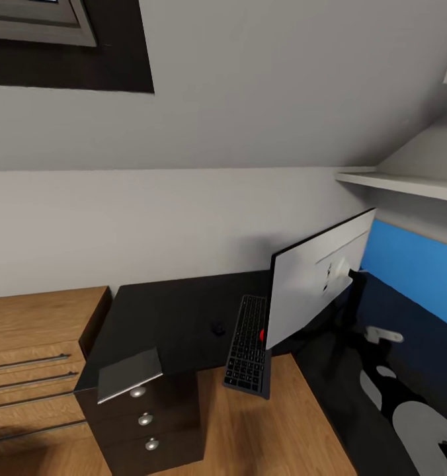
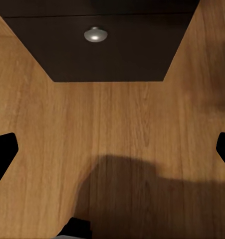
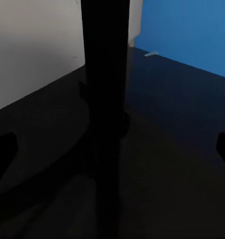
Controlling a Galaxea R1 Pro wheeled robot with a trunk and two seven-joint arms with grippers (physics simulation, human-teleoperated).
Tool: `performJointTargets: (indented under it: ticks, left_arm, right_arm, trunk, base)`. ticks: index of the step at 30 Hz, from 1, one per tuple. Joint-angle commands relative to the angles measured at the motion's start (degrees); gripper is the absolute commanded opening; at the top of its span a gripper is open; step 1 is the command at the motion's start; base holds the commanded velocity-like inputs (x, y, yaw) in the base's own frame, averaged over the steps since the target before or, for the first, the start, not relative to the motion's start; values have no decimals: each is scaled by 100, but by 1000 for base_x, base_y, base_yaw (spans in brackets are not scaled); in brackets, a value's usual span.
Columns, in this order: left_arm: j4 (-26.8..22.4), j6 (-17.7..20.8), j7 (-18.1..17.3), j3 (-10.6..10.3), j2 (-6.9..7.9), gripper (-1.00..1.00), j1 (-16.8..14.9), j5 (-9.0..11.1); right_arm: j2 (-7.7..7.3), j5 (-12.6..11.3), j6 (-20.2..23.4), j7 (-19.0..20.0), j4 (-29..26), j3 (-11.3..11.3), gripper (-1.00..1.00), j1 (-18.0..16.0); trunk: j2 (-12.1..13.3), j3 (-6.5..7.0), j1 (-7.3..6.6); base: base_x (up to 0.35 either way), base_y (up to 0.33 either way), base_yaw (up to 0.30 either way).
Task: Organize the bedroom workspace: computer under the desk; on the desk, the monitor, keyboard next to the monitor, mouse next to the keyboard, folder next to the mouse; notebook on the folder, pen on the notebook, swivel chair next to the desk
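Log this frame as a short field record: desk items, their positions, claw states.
desk: black top, drawer unit with three silver knobs
monitor: on desk, seen from its pale back
keyboard: beside monitor, front end overhanging desk edge
mouse: on desk, beside keyboard
grey flat item: on desk corner above drawers
left claw: open, over wooden floor
right claw: open, near monitor stand

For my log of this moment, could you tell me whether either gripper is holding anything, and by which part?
Nothing is held: in both wrist views the fingertips sit wide apart with nothing between them.

black desk (image 1: 164,317) holds monitor (image 1: 316,277) seen from its white back, keyboard (image 1: 248,344) overhanging the front edge, mouse (image 1: 217,327) just left
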Motion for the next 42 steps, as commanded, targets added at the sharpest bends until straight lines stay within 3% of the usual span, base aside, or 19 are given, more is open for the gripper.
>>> performJointTargets:
  ticks: [1,8,10,11,14,15,19,42]
  left_arm:
    - [3,-30,38,-43,5,100,-5,60]
    - [-219,327,15,-33,19,100,-5,63]
    - [-624,766,-31,-26,41,100,-5,70]
    - [-1585,1367,-192,-22,145,100,90,75]
    - [-2184,1672,-261,-25,297,100,350,84]
    - [-2655,1958,-302,-33,434,100,621,163]
    - [-3086,2245,-341,-93,550,100,872,334]
    - [-2932,2316,-355,-183,587,100,961,381]
  right_arm:
    - [-1,-37,-34,-21,15,17,100,-5]
    - [-8,-36,-80,-279,52,22,100,-5]
    - [-5,-36,-85,-323,55,24,100,-5]
    - [-3,-35,-87,-343,56,25,100,-5]
    - [-1,-35,-86,-348,56,25,100,-5]
    - [4,-35,-83,-350,56,25,100,-5]
    - [6,-35,-86,-352,57,25,100,-5]
    - [-6,-27,-80,-361,67,33,100,-5]
  trunk:
    - [-46,-25,23]
    - [-327,-151,176]
    - [-327,-151,176]
    - [-327,-151,176]
    - [-327,-151,176]
    - [-327,-151,176]
    - [-327,-151,176]
    - [-327,-151,176]
  base:
    - [0,0,0]
    - [0,0,0]
    - [0,0,0]
    - [0,0,0]
    - [0,0,0]
    - [0,0,0]
    - [0,0,0]
    - [38,0,0]
